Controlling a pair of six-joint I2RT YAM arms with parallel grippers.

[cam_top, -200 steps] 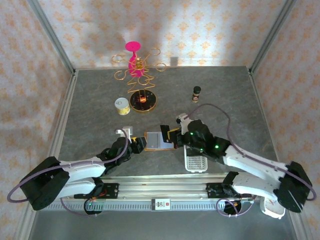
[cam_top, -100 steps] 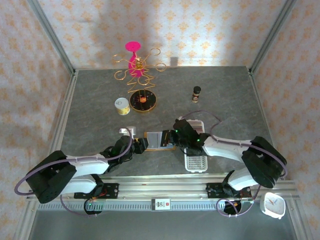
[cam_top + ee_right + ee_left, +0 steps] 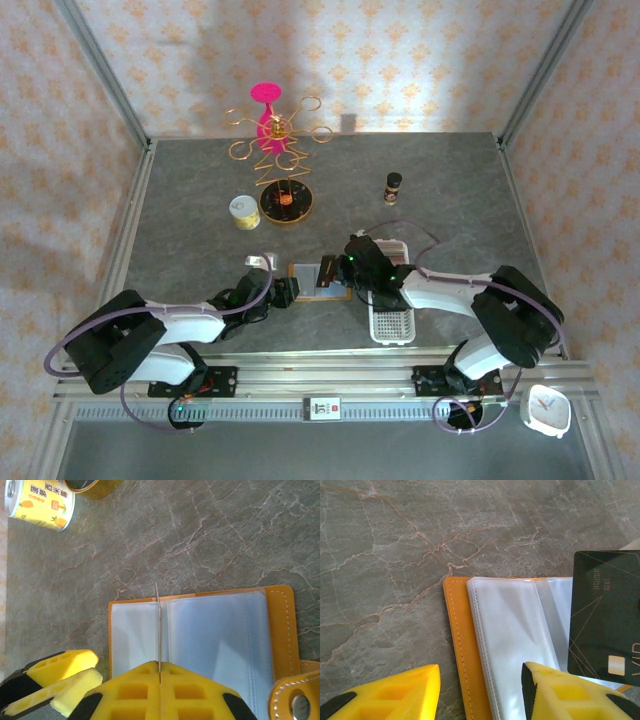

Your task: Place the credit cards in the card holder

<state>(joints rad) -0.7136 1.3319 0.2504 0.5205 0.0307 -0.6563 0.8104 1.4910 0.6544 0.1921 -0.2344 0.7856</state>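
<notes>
The card holder (image 3: 305,276) lies open on the table, orange with clear inner sleeves (image 3: 505,640). My right gripper (image 3: 345,270) is shut on a dark credit card (image 3: 327,270) and holds it upright over the sleeves. From the right wrist the card shows edge-on (image 3: 158,625) above my closed right gripper (image 3: 160,667), and the holder (image 3: 215,640) spreads below, its snap tab (image 3: 297,700) at the right. My left gripper (image 3: 480,695) is open, its yellow fingers (image 3: 395,695) straddling the holder's left edge. The dark card (image 3: 605,620) stands just right of it.
A long white slotted tray (image 3: 391,322) sits right of the holder under the right arm. Farther back are a yellow can (image 3: 243,211), a gold wire stand with a pink cup (image 3: 275,150) and a small dark bottle (image 3: 393,186).
The right arm has folded in and swung the dark card upright over the holder's sleeves. My left gripper has crept up to the holder's left edge and its jaws have narrowed a little.
</notes>
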